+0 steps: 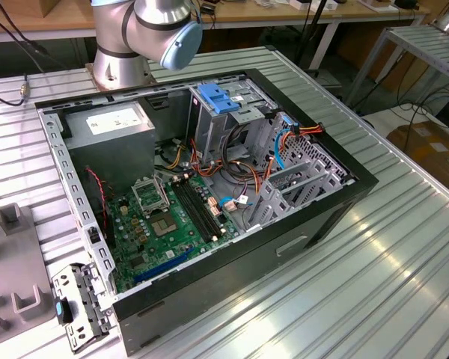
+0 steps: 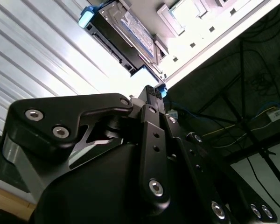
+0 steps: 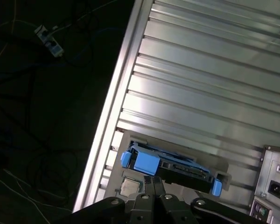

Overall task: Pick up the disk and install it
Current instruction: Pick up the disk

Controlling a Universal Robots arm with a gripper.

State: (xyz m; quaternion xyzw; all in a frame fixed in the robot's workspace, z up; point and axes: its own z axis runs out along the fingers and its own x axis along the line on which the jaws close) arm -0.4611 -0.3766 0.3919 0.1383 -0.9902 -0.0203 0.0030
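Hangs over the ribbed counter (image 3: 149, 93) near its edge, with the claw (image 3: 154, 184) drawn together and nothing visibly clamped. Sits just beside the disk (image 3: 182, 170), standing on edge in a grey cradle (image 3: 225, 177); cannot tell whether touching. Probably dense and rigid for its size, yet sensitive to knocks, and slick on the metal faces. Best gripped squarely across the bright blue rails, kept level, clear of the connector edge.
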